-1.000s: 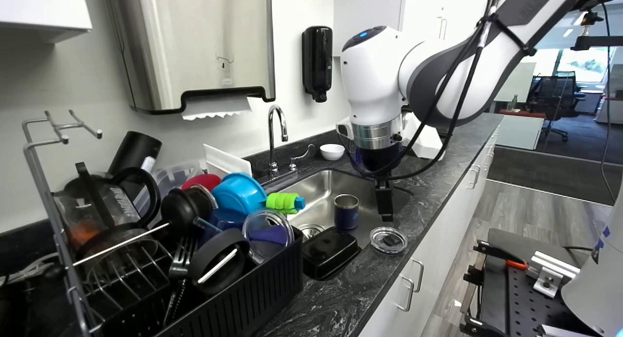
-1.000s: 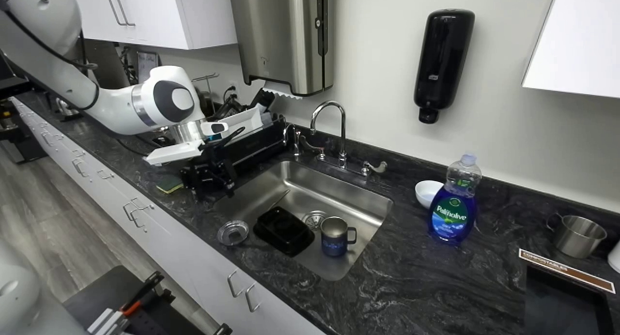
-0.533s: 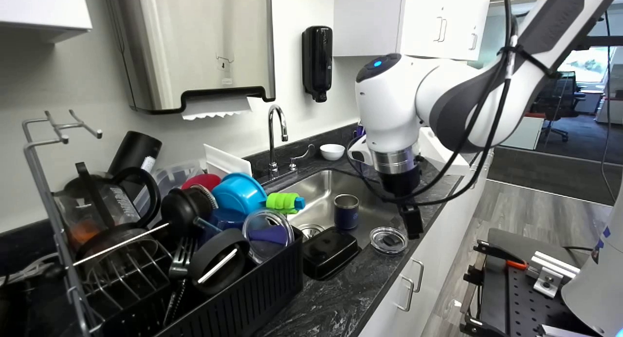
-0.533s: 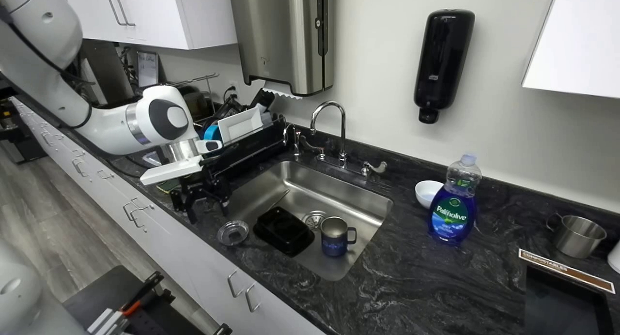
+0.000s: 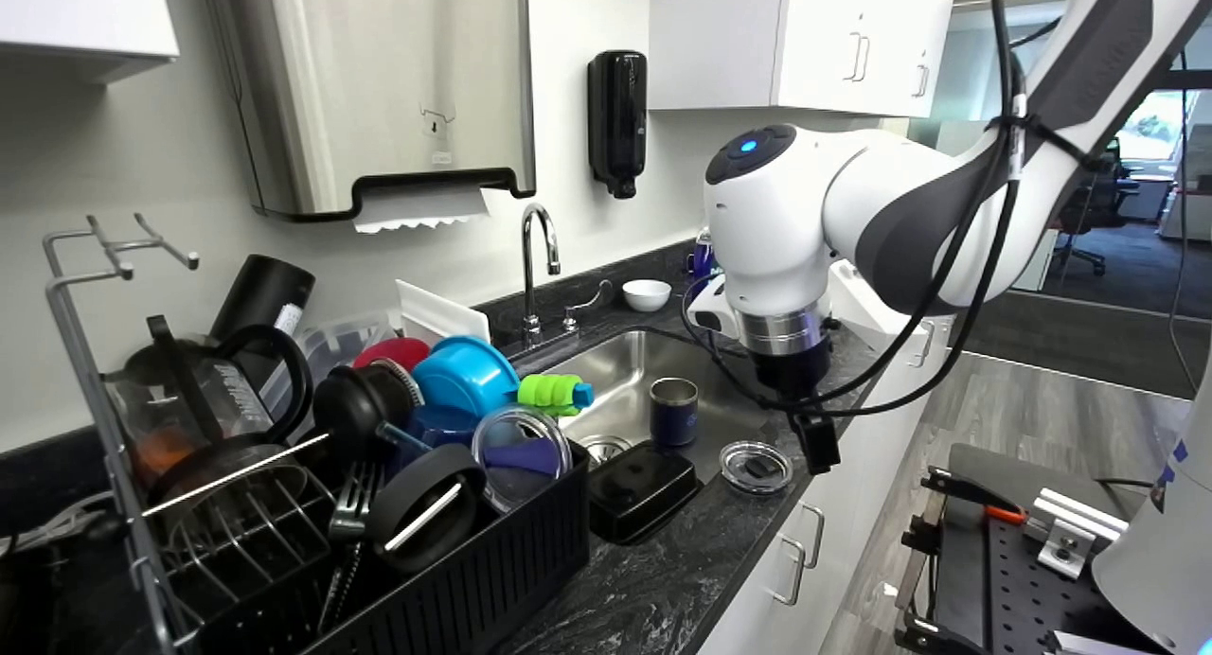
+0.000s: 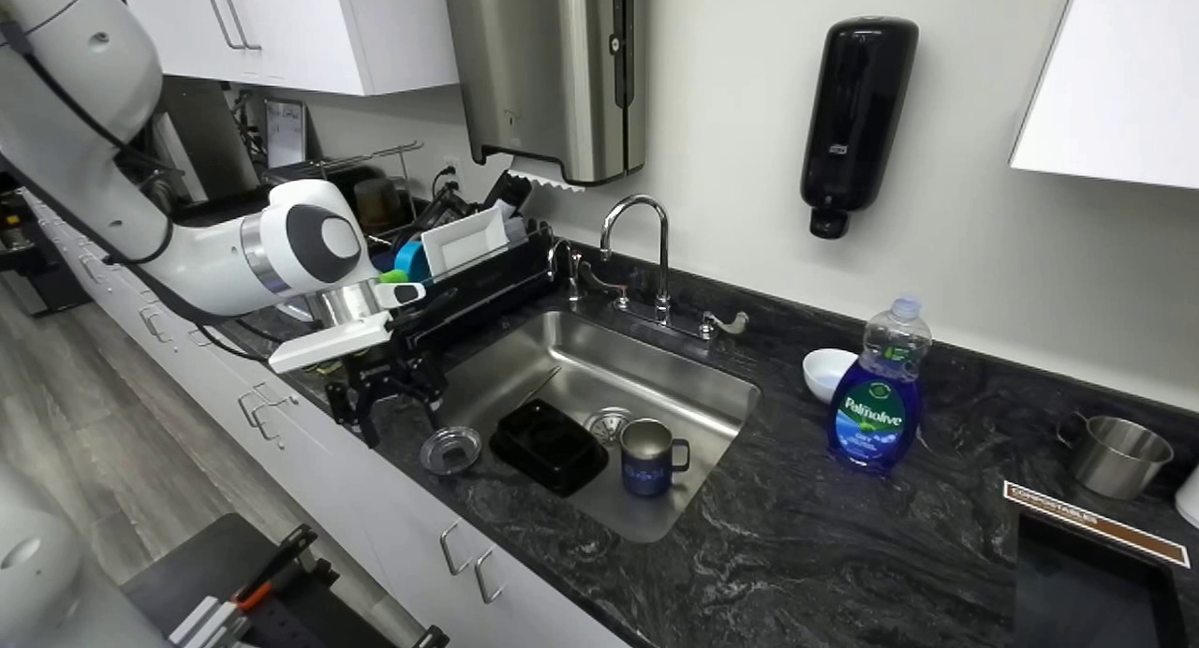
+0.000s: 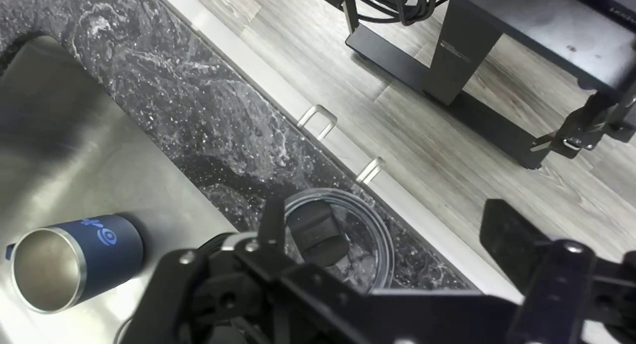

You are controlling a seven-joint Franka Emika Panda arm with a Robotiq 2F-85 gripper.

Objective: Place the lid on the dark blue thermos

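Note:
The dark blue thermos [image 5: 674, 415] stands upright and open in the sink, with its handle visible in an exterior view [image 6: 647, 461]. It lies at the lower left in the wrist view [image 7: 102, 257]. The lid [image 5: 756, 468], clear with a black slider, lies flat on the counter strip in front of the sink; it also shows in an exterior view [image 6: 451, 451]. My gripper [image 6: 403, 428] is open and empty, above and beside the lid near the counter's front edge. In the wrist view the lid [image 7: 318, 232] sits by the left finger of my gripper [image 7: 385, 217], partly hidden by it.
A black container [image 6: 548, 447] lies in the sink [image 6: 599, 339] beside the thermos. A full dish rack [image 5: 454, 560] stands at the sink's side. The faucet [image 6: 663, 255] rises behind. A soap bottle [image 6: 876, 395] and white bowl [image 6: 828, 375] stand on the counter.
My gripper has come down and moved outward to the counter's front edge, nearer the lid's height. It stays open. The lid and thermos have not moved.

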